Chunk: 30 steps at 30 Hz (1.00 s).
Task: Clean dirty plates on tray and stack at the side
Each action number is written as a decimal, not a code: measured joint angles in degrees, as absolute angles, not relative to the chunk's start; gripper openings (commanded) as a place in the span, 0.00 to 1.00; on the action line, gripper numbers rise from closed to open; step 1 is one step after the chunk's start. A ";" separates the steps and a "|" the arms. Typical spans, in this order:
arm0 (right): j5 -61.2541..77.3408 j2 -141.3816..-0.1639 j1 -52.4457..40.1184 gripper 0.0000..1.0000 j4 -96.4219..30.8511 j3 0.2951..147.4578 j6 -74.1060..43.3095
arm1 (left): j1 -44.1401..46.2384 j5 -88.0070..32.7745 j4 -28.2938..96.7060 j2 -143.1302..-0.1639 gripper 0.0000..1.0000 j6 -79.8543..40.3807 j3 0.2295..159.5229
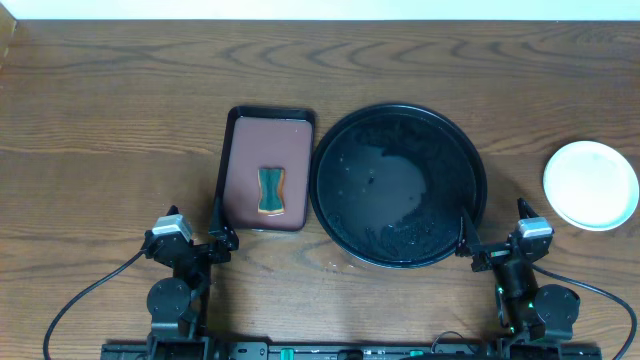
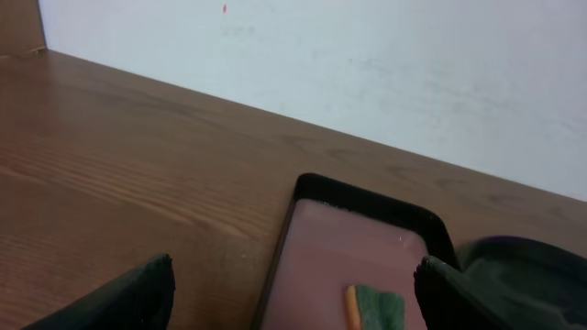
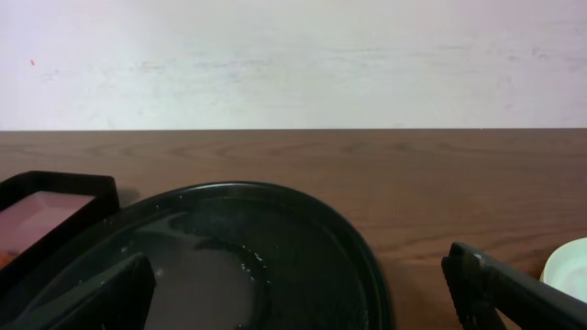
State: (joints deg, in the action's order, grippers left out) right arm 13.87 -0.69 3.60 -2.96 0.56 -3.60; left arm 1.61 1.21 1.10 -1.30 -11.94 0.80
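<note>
The large round black tray [image 1: 398, 186] sits mid-table with nothing on it but wet streaks and droplets; the right wrist view shows its rim [image 3: 303, 213] close in front. A pale round plate [image 1: 591, 184] rests on the table to the right of the tray, and its edge [image 3: 570, 264] peeks in at the far right of the right wrist view. Whether more plates lie under it cannot be told. My left gripper [image 1: 195, 228] [image 2: 293, 280] stands open at the near edge, empty. My right gripper [image 1: 493, 228] [image 3: 298, 280] is open too, just short of the tray's near right rim.
A small rectangular brown tray [image 1: 270, 150] [image 2: 353, 243] with a black rim lies left of the black tray. A green and orange sponge [image 1: 270, 192] [image 2: 376, 307] lies on its near half. Bare wood runs to the wall behind.
</note>
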 measured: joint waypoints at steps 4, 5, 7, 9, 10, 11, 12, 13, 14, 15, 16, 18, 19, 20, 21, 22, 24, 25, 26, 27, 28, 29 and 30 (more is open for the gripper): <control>13.87 -0.69 3.60 0.99 -2.96 0.56 -3.60 | 1.61 1.21 1.13 -1.56 0.84 -11.92 0.84; 13.87 -0.69 3.60 0.99 -2.96 0.56 -3.60 | 1.61 1.21 1.13 -1.56 0.84 -11.92 0.84; 13.87 -0.69 3.60 0.99 -2.96 0.56 -3.60 | 1.61 1.19 1.13 -1.56 0.84 -11.92 0.84; 13.87 -0.69 3.60 0.99 -2.96 0.56 -3.60 | 1.61 1.21 1.13 -1.56 0.84 -11.92 0.84; 13.87 -0.69 3.60 0.99 -2.96 0.56 -3.60 | 1.61 1.21 1.13 -1.56 0.84 -11.92 0.84; 13.87 -0.69 3.60 0.99 -2.96 0.56 -3.60 | 1.61 1.21 1.13 -1.56 0.84 -11.92 0.84; 13.87 -0.69 3.60 0.99 -2.96 0.56 -3.60 | 1.61 1.21 1.13 -1.56 0.84 -11.92 0.84; 13.89 -0.69 3.60 0.99 -2.96 0.56 -3.60 | 1.61 1.21 1.13 -1.56 0.84 -11.92 0.84; 13.87 -0.69 3.60 0.99 -2.96 0.56 -3.60 | 1.61 1.21 1.15 -1.56 0.84 -11.92 0.84; 13.89 -0.69 3.60 0.99 -2.96 0.56 -3.60 | 1.61 1.21 1.13 -1.56 0.84 -11.92 0.84; 13.87 -0.69 3.60 0.99 -2.96 0.56 -3.60 | 1.61 1.21 1.15 -1.56 0.84 -11.92 0.84; 13.87 -0.69 3.60 0.99 -2.96 0.56 -3.60 | 1.61 1.21 1.15 -1.56 0.84 -11.92 0.84; 13.87 -0.69 3.60 0.99 -2.96 0.56 -3.60 | 1.61 1.21 1.15 -1.56 0.84 -11.92 0.84; 13.87 -0.69 3.60 0.99 -2.96 0.56 -3.60 | 1.61 1.21 1.15 -1.56 0.84 -11.92 0.84; 13.87 -0.69 3.60 0.99 -2.96 0.56 -3.60 | 1.61 1.21 1.15 -1.56 0.84 -11.92 0.84; 13.87 -0.69 3.60 0.99 -2.96 0.56 -3.60 | 1.61 1.21 1.15 -1.56 0.84 -11.92 0.84; 13.87 -0.69 3.60 0.99 -2.96 0.56 -3.60 | 1.61 1.19 1.17 -1.41 0.84 -11.92 0.84; 13.87 -0.69 3.60 0.99 -2.96 0.56 -3.60 | 1.61 1.21 1.13 -1.17 0.84 -11.92 0.84; 13.87 -0.69 3.60 0.99 -2.96 0.56 -3.60 | 1.61 1.21 1.15 -0.89 0.84 -11.94 0.84; 13.87 -0.69 3.60 0.99 -2.96 0.56 -3.60 | 1.61 1.21 1.15 -0.78 0.84 -11.92 0.86; 13.87 -0.69 3.60 0.99 -2.96 0.56 -3.60 | 1.61 1.19 1.17 -0.69 0.84 -11.92 0.86; 13.87 -0.69 3.60 0.99 -2.96 0.56 -3.60 | 1.58 1.19 1.19 -0.69 0.84 -11.92 0.86; 13.87 -0.69 3.60 0.99 -2.96 0.56 -3.60 | 1.61 1.19 1.19 -0.69 0.84 -11.92 0.86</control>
